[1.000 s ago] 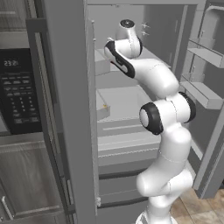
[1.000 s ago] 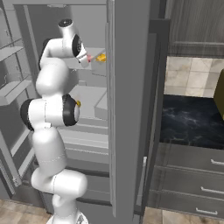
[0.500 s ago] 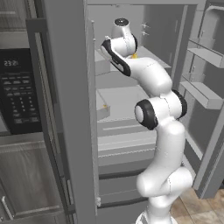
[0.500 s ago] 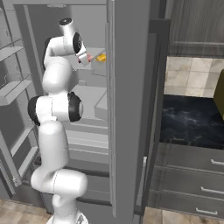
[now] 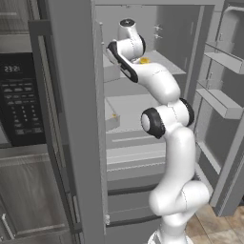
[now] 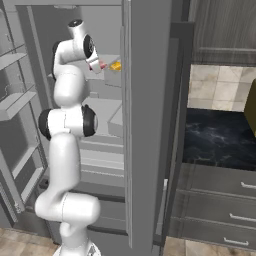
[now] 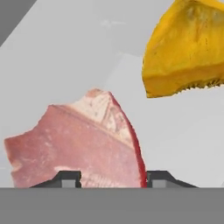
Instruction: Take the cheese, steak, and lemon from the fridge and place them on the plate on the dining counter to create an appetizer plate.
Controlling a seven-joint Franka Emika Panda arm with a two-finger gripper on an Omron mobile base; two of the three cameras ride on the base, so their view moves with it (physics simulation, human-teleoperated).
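The gripper [image 7: 113,178], fingers astride the steak [image 7: 76,144] though whether they clamp it I cannot tell, reaches onto an upper fridge [image 5: 76,119] shelf, where the flat steak's long axis runs across the hand view, the cheese [image 7: 186,46] lying apart above-right over bare shelf.

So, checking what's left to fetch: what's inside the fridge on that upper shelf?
The steak and the cheese lie apart on it; the arm covers the rest, so no lemon is visible.
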